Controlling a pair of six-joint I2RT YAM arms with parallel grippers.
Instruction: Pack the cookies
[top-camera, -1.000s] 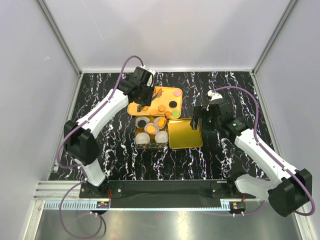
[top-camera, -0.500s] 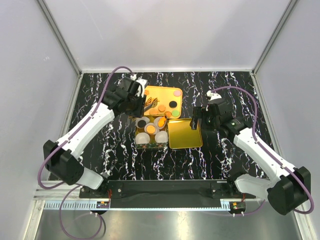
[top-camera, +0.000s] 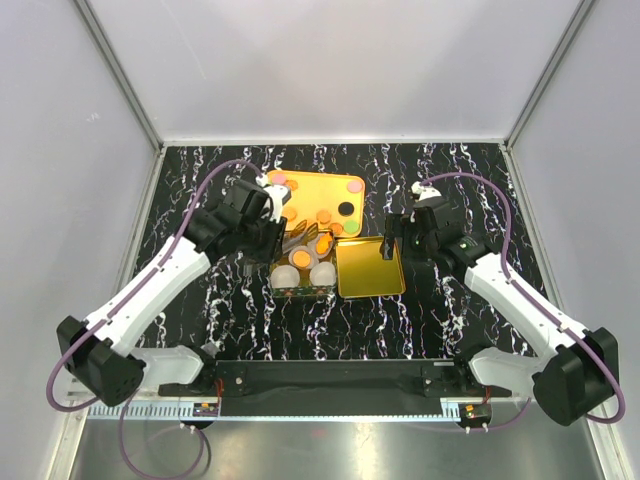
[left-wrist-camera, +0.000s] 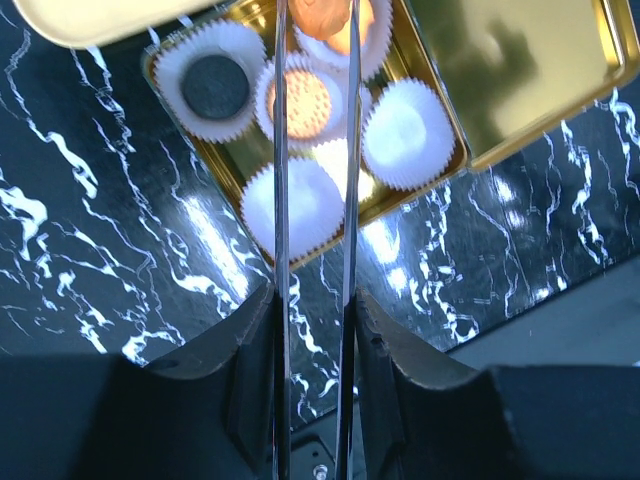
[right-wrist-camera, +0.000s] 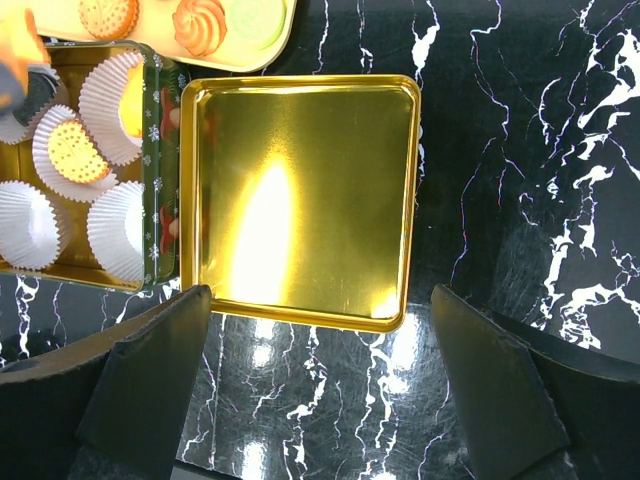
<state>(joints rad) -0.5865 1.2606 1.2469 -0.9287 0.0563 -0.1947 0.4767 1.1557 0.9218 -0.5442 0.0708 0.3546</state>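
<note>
My left gripper (left-wrist-camera: 313, 300) is shut on a pair of thin metal tongs (left-wrist-camera: 280, 200). The tong tips pinch an orange cookie (left-wrist-camera: 322, 14) over the far side of the open cookie tin (top-camera: 303, 293). The tin holds white paper cups: one with a black cookie (left-wrist-camera: 214, 86), two with orange cookies (left-wrist-camera: 302, 103), and two empty ones (left-wrist-camera: 408, 132). More cookies (top-camera: 323, 216) lie on the gold tray (top-camera: 315, 190) behind the tin. My right gripper (right-wrist-camera: 320, 295) is open and empty, above the far right corner of the tin's gold lid (right-wrist-camera: 305, 195).
The lid (top-camera: 368, 267) lies flat just right of the tin (right-wrist-camera: 165, 200). The tray's near edge shows a round orange cookie (right-wrist-camera: 108, 14), a swirled one (right-wrist-camera: 198, 22) and a green one (right-wrist-camera: 255, 18). The marbled black table ends at white walls.
My left arm has swung back from the tray toward me, and the tongs with the orange cookie now hang over the tin. The right arm has hardly moved.
</note>
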